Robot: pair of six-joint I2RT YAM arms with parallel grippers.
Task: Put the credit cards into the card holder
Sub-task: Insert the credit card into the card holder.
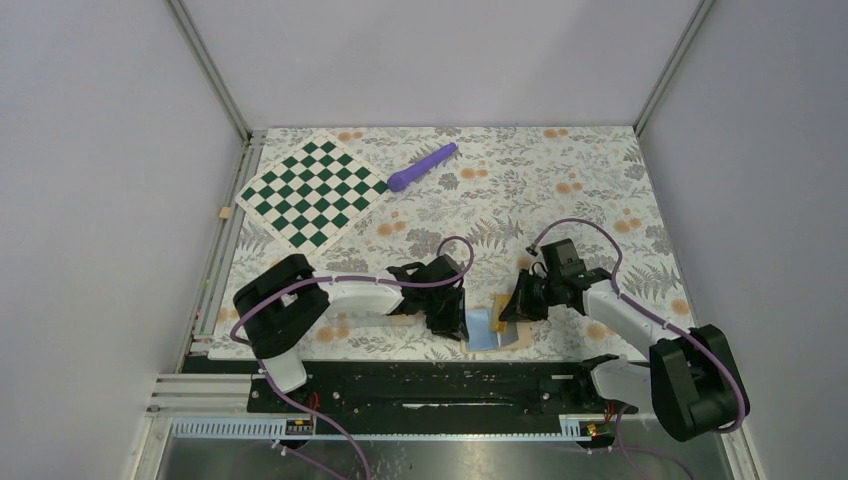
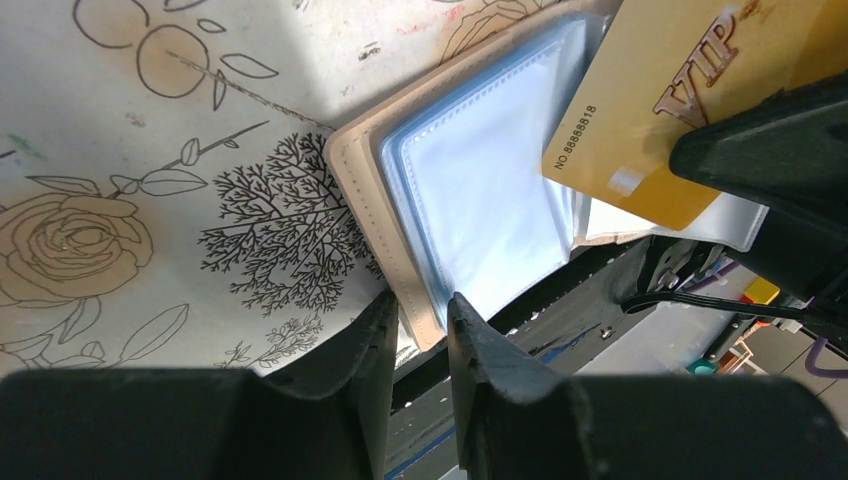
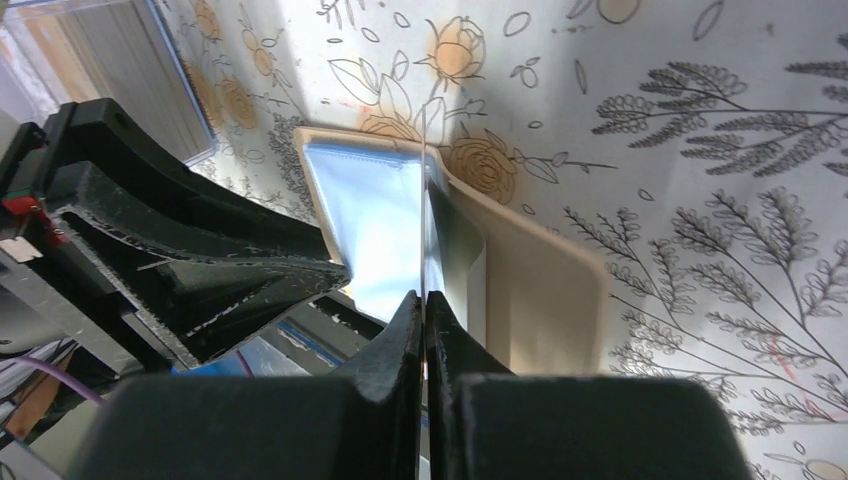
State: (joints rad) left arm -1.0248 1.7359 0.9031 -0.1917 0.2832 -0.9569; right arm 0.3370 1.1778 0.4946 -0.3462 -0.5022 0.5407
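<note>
The card holder lies open near the table's front edge, tan outside with light blue pockets facing up. My left gripper is closing over its tan near edge, one finger on each side. It sits just left of the holder in the top view. My right gripper is shut on an orange-yellow credit card marked VIP. The card stands edge-on over the blue pockets, its lower corner at the holder's fold. The tan flap lies to the right of it.
A clear plastic case lies beyond the left gripper. A green-and-white checkered sheet and a purple pen are at the back left. The black rail at the front edge runs right in front of the holder.
</note>
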